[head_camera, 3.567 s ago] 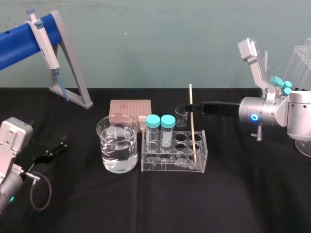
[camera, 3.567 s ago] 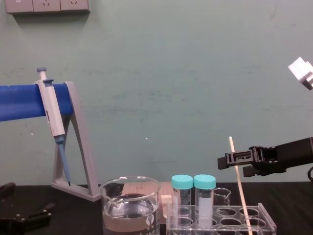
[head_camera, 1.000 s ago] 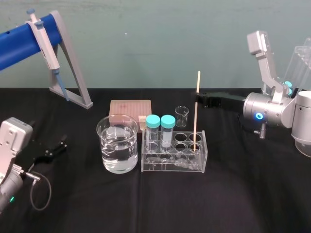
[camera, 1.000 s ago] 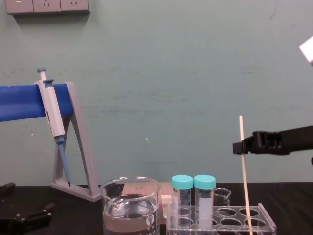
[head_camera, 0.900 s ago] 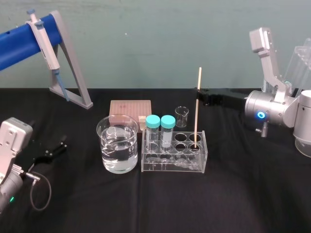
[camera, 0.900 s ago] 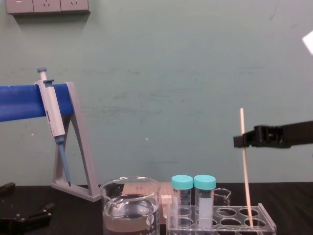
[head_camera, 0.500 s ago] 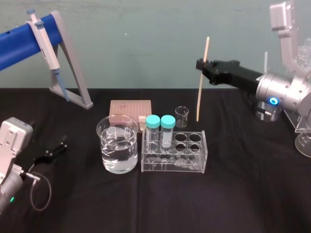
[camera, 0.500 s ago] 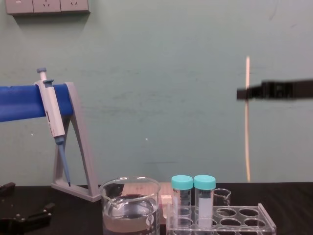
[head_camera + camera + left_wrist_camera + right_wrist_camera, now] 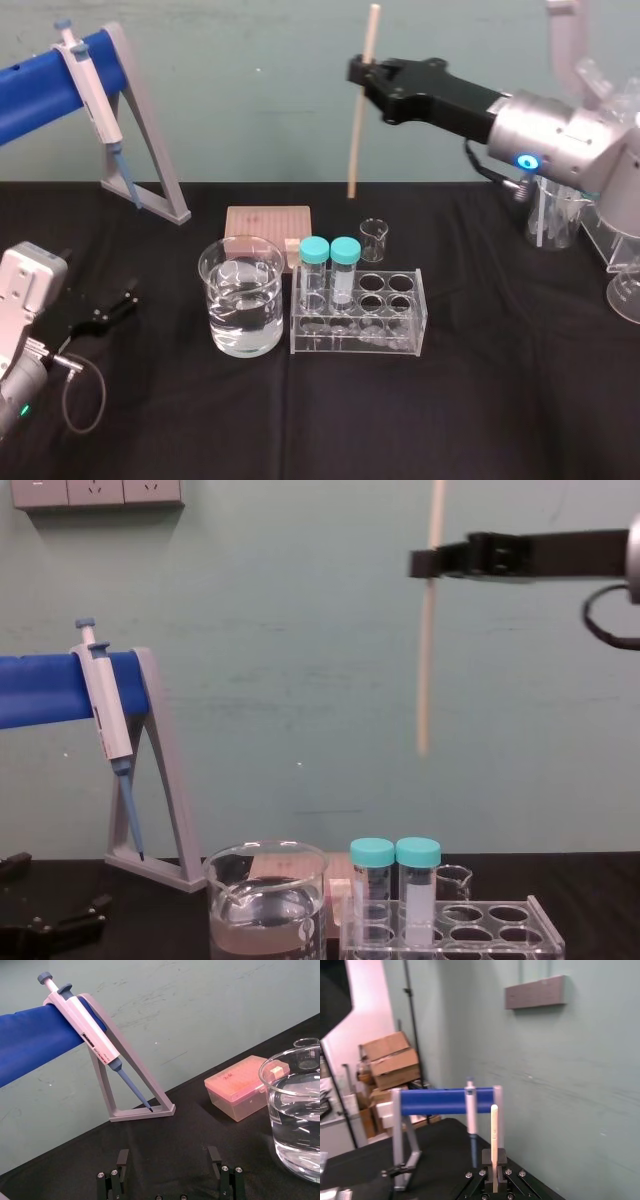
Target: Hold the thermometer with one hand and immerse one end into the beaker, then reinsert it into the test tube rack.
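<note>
Black cloth covers the table (image 9: 480, 400), which stands against a teal wall (image 9: 300, 630).

1. We locate the right gripper (image 9: 366, 72) high above the table, reaching in from the robot's right. Its black fingers are pinched on the thermometer (image 9: 361, 100) near the rod's upper end. The right wrist view confirms this: the rod (image 9: 494, 1135) rises from between the closed fingers of the gripper (image 9: 494, 1172).
2. We note that the thermometer (image 9: 430, 630) hangs in the air, nearly upright with a slight tilt. It is outside the test tube rack (image 9: 358, 318). In the chest view its lower end sits well above the two teal-capped tubes (image 9: 396, 855).
3. We find the test tube rack on the table with the capped tubes (image 9: 330, 250) in its left holes. The beaker (image 9: 241, 310), partly filled with clear liquid, stands just beside the rack on the robot's left.
4. We see a small glass beaker (image 9: 374, 240) and a pink box (image 9: 268, 220) behind these items.
5. We see the pipette (image 9: 90, 85) hanging on its stand (image 9: 150, 150) at the far left.
6. We locate the left gripper (image 9: 169, 1160) low over the table at the robot's left, well apart from the beaker. Its fingers are spread and hold nothing.
</note>
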You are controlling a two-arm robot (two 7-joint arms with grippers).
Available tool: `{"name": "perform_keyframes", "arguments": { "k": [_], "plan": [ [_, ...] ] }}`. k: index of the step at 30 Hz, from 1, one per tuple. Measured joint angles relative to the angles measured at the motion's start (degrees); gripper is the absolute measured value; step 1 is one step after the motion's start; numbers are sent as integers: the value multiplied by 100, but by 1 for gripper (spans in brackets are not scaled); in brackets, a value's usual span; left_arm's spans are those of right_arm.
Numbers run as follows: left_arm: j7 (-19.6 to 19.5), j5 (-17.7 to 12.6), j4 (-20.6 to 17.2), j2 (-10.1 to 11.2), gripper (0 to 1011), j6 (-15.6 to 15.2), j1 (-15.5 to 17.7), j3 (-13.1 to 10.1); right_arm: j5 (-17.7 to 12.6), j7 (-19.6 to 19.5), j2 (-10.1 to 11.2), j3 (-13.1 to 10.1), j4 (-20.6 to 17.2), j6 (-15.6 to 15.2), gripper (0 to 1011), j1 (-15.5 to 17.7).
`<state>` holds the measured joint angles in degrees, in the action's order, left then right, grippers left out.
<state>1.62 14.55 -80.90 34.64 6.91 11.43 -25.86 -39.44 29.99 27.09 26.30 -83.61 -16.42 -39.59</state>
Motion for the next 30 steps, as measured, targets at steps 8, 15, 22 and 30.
{"name": "perform_keyframes", "arguments": {
  "k": [8, 15, 22, 30],
  "plan": [
    [0, 0, 0, 0, 1004, 0, 0, 0, 8, 94, -297, 477, 13, -105, 47, -311],
    [0, 0, 0, 0, 1004, 0, 0, 0, 8, 139, -543, 831, 264, -120, 47, -493],
    [0, 0, 0, 0, 1004, 0, 0, 0, -1, 255, -714, 1005, 591, 129, 48, -512],
    [0, 0, 0, 0, 1004, 0, 0, 0, 97, 451, -881, 1214, 1053, 475, 47, -458]
  ]
}}
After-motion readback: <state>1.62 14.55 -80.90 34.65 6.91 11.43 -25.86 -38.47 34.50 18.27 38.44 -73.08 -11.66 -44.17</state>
